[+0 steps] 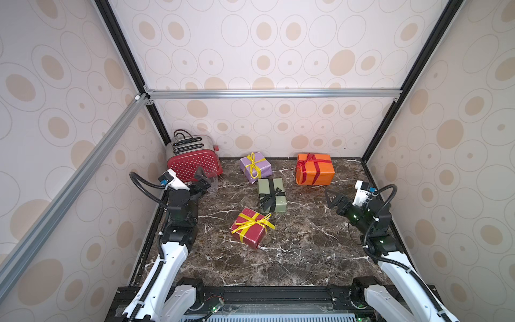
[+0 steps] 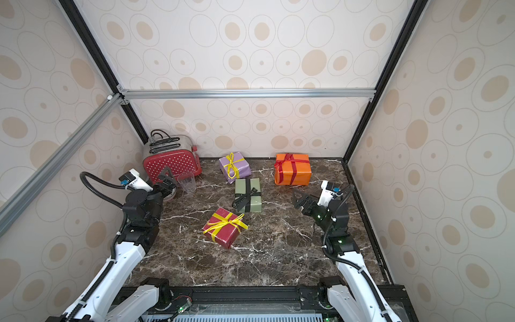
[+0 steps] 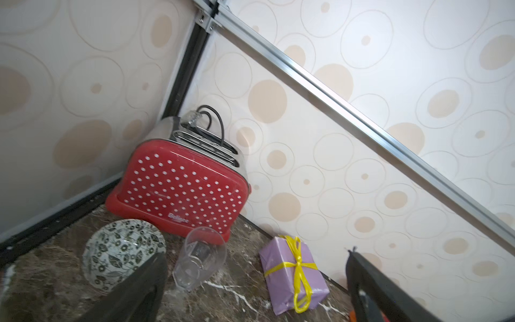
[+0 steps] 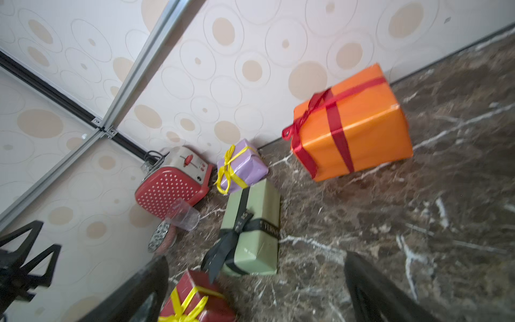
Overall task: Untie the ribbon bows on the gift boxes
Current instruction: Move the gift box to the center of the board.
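Note:
Four gift boxes lie on the marble table, each with its bow tied. The dark red box (image 1: 246, 234) with a yellow bow (image 1: 255, 222) is nearest. Behind it lies the olive green box (image 1: 272, 192) with a black bow (image 1: 267, 199). The lilac box (image 1: 255, 168) with a yellow bow (image 3: 298, 264) and the orange box (image 1: 315, 170) with a red bow (image 4: 302, 122) stand by the back wall. My left gripper (image 1: 204, 179) hovers open near the toaster. At the right, my right gripper (image 1: 328, 200) is open, apart from all the boxes.
A red white-dotted toaster (image 1: 195, 164) stands in the back left corner. In front of it are a clear plastic cup (image 3: 200, 258) and a patterned bowl (image 3: 122, 251), close under my left gripper. Enclosure walls ring the table (image 1: 292, 251).

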Controlling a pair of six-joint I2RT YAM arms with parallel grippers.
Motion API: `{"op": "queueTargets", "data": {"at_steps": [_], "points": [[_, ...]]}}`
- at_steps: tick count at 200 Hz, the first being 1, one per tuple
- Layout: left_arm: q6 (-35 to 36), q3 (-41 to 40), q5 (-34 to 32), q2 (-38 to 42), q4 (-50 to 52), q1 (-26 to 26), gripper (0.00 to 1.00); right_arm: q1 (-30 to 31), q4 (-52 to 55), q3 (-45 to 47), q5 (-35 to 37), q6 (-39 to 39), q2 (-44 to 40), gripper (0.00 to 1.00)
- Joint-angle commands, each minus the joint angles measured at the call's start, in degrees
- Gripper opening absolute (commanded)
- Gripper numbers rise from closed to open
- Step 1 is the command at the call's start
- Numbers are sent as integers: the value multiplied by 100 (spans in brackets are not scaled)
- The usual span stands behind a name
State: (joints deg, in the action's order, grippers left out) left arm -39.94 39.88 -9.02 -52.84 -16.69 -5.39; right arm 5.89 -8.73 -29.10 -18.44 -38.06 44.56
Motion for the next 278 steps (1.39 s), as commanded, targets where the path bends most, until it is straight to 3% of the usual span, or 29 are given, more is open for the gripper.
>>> {"op": "queueTargets", "data": {"at_steps": [1,17,36,60,92,121,144,167,176,228,257,278], "points": [[-531,379,1372,-227,292,-33,99,214,388,194,-498,-493,-15,90],[-464,728,2403,-524,731,-41,100,958,527,407,26,-65,48,86],[-280,981,3396,-763,1499,-110,99,2202,462,377,1196,575,406,86],[372,1050,3428,-556,3134,-492,99,2900,988,-304,1806,1103,1369,86],[562,671,3040,85,4759,-958,99,3102,1351,-896,1729,1190,2699,77],[342,344,2617,530,5245,-1306,99,3347,1480,-1162,1838,1301,3281,77],[91,312,2022,460,5613,-1906,99,3490,1552,-1339,1838,1349,3569,74],[-9,513,1603,-16,5739,-2370,99,3523,1648,-1446,2024,1345,3777,73],[2,624,1508,-217,5764,-2439,99,3523,1705,-1505,2070,1380,3867,66],[221,1334,967,-1666,5241,-2394,98,3517,1724,-1511,2370,1417,4096,52],[267,1848,1640,-2661,4721,-1894,90,3519,1326,-1111,2817,1489,3756,51],[404,2304,1925,-3396,4718,-1692,86,3521,1122,-995,2759,1597,3627,51]]}}
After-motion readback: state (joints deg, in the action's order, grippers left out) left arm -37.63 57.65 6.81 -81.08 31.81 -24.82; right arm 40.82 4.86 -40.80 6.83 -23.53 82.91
